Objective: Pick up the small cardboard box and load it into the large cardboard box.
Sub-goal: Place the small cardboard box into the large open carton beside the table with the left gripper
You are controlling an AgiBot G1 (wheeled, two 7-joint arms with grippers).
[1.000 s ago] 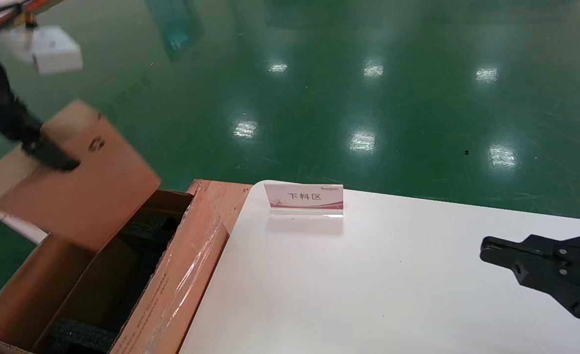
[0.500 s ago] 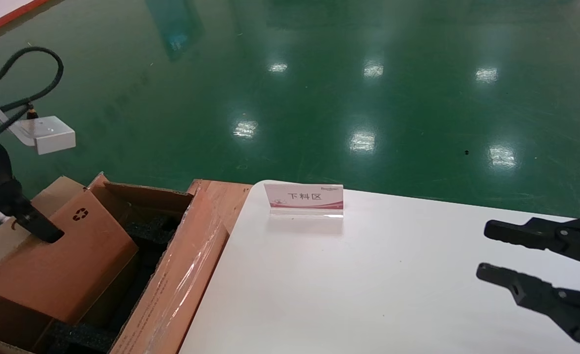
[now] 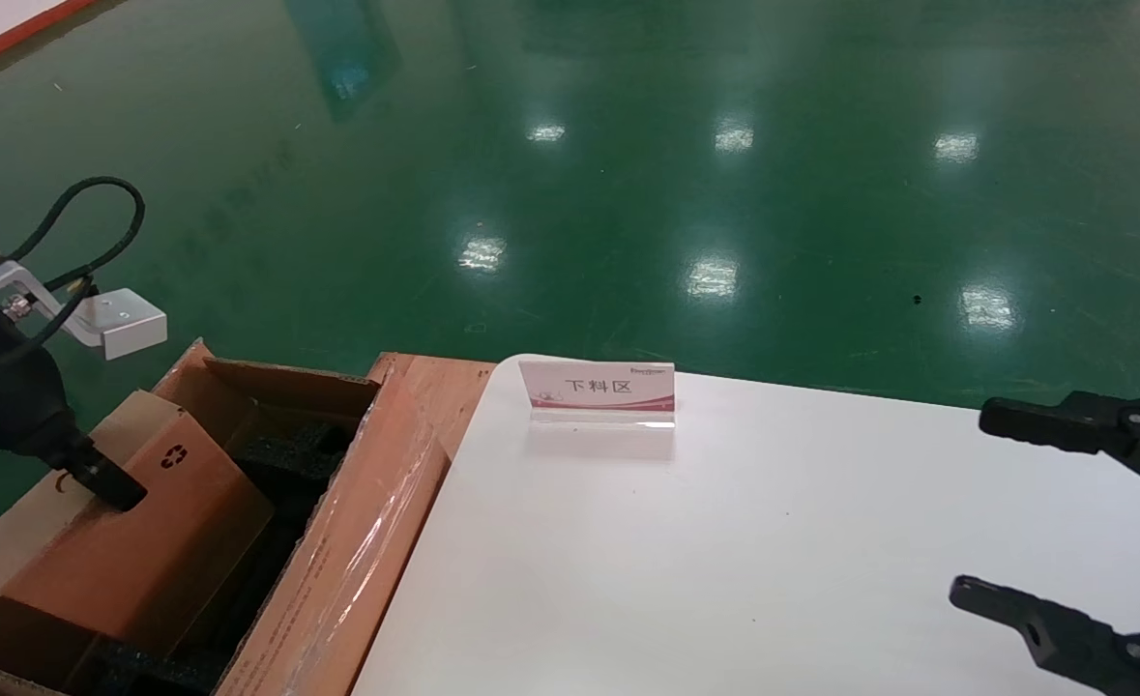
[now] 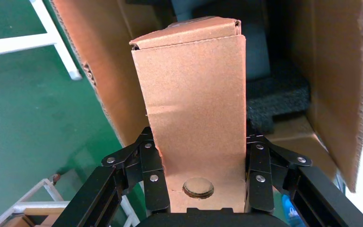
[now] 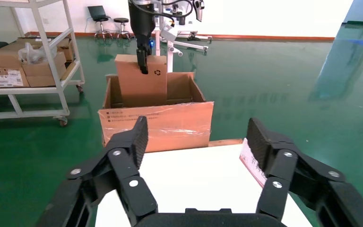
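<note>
My left gripper (image 3: pixel 105 478) is shut on the small cardboard box (image 3: pixel 144 551), a flat brown carton with a black recycling symbol. It holds the carton tilted, with its lower part down inside the large cardboard box (image 3: pixel 357 541) at the table's left end. In the left wrist view the fingers (image 4: pixel 151 156) clamp both sides of the carton (image 4: pixel 194 94) above the black foam (image 4: pixel 276 94). My right gripper (image 3: pixel 976 503) is open and empty over the table's right side. The right wrist view shows its jaws spread wide (image 5: pixel 198 130), with the large box (image 5: pixel 156 125) and the carton (image 5: pixel 139 87) far off.
A white-and-pink sign stand (image 3: pixel 599 391) stands at the white table's (image 3: pixel 724 561) far edge. Green floor lies beyond. A shelf cart with boxes (image 5: pixel 28 66) stands beside the large box in the right wrist view.
My left gripper has come down with the small carton, from above the large box to partly inside it. My right gripper has gone from shut to wide open.
</note>
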